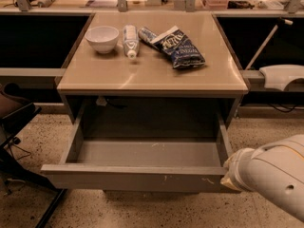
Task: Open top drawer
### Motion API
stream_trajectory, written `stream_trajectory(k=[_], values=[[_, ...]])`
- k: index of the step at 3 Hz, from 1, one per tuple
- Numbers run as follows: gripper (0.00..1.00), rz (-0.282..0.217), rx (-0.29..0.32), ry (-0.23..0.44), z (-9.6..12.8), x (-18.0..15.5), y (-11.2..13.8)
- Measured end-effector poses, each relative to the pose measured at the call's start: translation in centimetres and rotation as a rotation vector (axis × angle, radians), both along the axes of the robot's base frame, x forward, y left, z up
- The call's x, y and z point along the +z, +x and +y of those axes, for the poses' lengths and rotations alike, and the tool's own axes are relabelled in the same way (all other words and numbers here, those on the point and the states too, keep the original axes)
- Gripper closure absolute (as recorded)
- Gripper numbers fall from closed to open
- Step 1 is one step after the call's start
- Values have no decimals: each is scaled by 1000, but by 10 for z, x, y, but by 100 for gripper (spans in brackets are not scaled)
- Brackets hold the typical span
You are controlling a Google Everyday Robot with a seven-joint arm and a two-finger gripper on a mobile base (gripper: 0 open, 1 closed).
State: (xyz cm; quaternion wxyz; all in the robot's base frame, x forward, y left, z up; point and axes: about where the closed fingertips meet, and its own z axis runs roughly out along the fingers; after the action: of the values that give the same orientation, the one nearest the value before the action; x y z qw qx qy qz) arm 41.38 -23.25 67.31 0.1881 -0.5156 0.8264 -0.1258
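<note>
**Tan tabletop, grey drawer pulled out beneath it**

Speckled floor (142,213) surrounds a square table (152,77) with a glossy tan top. On the top's far half stand a white bowl (102,37), a white tube (129,40) lying just to its right with the cap toward the camera, and a dark blue snack bag (178,49) lying flat at a slant.

Directly under the tabletop, the top drawer (133,177) is drawn well out toward the camera. Its long axis runs left to right, and its flat grey front faces the viewer, with small white scratches right of centre. The tray inside shows bare grey.

The white arm (280,179) enters from the lower right corner. The gripper (231,174) sits at the right end of the drawer's front, against its corner, largely hidden behind the arm's rounded end, so whether it is spread or closed cannot be told.

A dark chair (14,122) stands at the left edge.
</note>
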Motion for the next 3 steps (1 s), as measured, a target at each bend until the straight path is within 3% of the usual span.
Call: stream_trajectory(k=[3], values=[[100,-2,-6,-13,-9,0,-16]])
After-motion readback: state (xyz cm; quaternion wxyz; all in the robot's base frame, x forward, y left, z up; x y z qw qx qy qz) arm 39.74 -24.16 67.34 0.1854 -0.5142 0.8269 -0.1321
